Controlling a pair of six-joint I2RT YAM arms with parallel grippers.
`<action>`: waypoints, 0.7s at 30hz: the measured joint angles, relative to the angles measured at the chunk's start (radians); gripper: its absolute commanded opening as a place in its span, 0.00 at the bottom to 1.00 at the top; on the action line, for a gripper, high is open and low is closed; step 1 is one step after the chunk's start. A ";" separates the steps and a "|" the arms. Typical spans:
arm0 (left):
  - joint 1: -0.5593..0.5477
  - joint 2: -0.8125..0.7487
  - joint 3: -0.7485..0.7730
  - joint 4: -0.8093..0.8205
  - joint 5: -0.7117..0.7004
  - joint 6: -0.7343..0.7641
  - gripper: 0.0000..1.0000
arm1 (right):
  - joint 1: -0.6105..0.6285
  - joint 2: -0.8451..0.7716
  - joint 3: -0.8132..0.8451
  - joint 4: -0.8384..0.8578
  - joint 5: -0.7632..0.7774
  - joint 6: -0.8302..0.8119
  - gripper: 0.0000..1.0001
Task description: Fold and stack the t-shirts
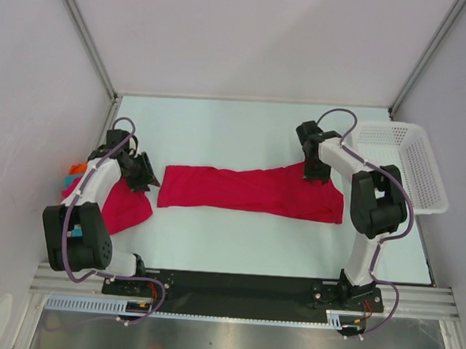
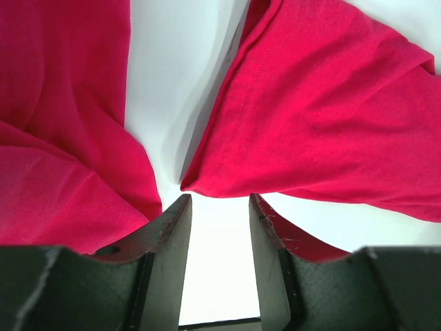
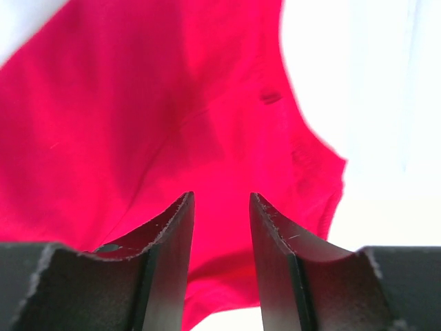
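Note:
A crimson-red t-shirt lies stretched across the middle of the table. A second red shirt lies bunched at the left, partly under my left arm. Small orange and teal garments peek out at the far left edge. My left gripper is open and empty, just left of the spread shirt's left end, with the bunched shirt beside it. My right gripper is open above the shirt's right upper end, holding nothing.
A white plastic mesh basket stands at the right edge of the table. Grey walls enclose the table on three sides. A black rail with the arm bases runs along the near edge.

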 measured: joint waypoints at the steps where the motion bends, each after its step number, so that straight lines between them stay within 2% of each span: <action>1: 0.000 0.000 0.002 0.000 0.000 0.000 0.45 | -0.009 0.002 0.000 0.000 0.000 -0.002 0.45; 8: 0.001 0.005 0.003 0.003 0.001 -0.001 0.44 | -0.069 0.017 -0.002 0.012 0.007 -0.019 0.48; 18: 0.001 0.035 0.027 0.005 0.006 -0.001 0.45 | -0.086 0.090 -0.011 0.037 0.005 -0.030 0.49; 21: 0.001 0.045 0.045 0.006 0.009 -0.002 0.45 | -0.088 0.097 -0.004 0.033 0.002 -0.030 0.38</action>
